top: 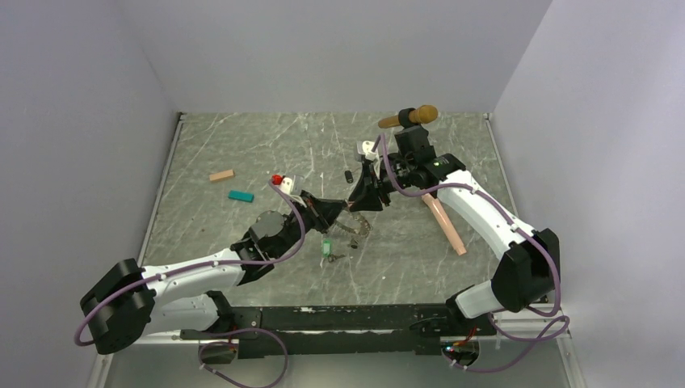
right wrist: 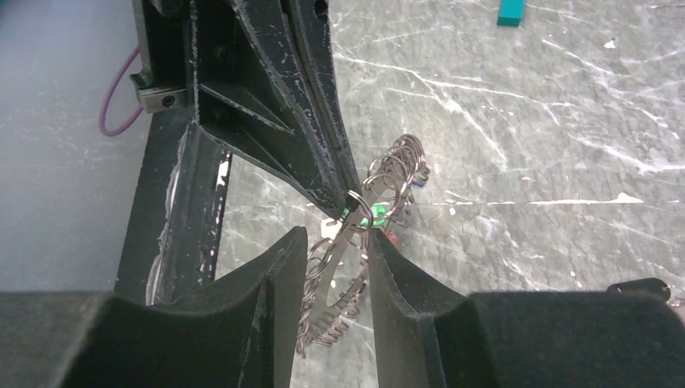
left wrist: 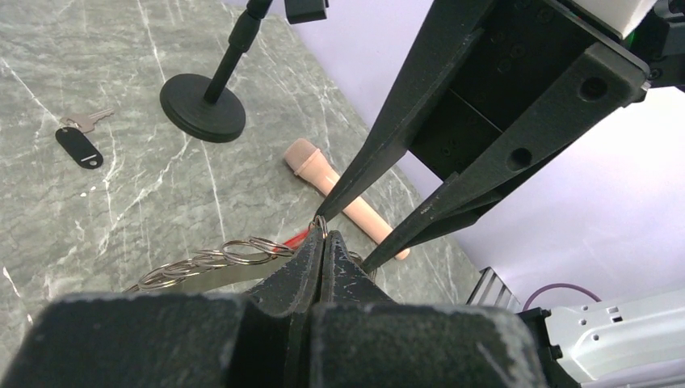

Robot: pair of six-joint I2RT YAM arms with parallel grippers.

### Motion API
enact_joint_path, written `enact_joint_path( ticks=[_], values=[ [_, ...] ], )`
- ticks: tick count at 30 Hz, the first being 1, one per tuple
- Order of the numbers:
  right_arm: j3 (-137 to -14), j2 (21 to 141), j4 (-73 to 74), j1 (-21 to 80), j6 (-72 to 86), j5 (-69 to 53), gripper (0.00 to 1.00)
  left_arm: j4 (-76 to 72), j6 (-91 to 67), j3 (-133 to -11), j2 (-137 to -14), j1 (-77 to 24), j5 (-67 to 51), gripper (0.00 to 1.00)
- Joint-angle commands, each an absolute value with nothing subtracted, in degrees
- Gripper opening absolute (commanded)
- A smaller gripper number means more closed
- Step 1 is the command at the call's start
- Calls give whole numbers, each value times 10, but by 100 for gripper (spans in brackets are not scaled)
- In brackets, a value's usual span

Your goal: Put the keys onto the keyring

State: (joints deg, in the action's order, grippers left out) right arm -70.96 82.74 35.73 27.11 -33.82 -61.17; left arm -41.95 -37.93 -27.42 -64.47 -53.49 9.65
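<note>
Spreading under plain pale walls, the grey, white-veined counter [top: 452,162] lies below the limp keyring [top: 356,227] of thin looped wire, a green-tagged key [top: 327,247] just on its near side. From the left wrist, the left gripper [left wrist: 323,237] is pinched shut on one small ring of that keyring, a glossy black-tagged key [left wrist: 78,147] well beyond it. From the right wrist, the right gripper [right wrist: 337,239] holds its matte jaws apart, astride the keyring.
</note>
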Motion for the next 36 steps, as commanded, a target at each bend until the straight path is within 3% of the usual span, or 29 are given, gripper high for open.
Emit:
enact_joint_path(
  ticks=[1, 15, 26, 36],
  values=[
    [-708, 812, 334, 274, -330, -601, 38, -464, -368, -301, -638, -540, 77, 0],
    [-722, 811, 371, 269, -360, -645, 38, -506, -286, -259, -615, -529, -3, 0],
    [-730, 809, 445, 267, -441, -733, 38, -710, -292, -186, -631, -449, -175, 0],
    [-721, 810, 412, 270, -408, -732, 37, -778, -310, -206, -686, -417, -305, 0]
  ],
)
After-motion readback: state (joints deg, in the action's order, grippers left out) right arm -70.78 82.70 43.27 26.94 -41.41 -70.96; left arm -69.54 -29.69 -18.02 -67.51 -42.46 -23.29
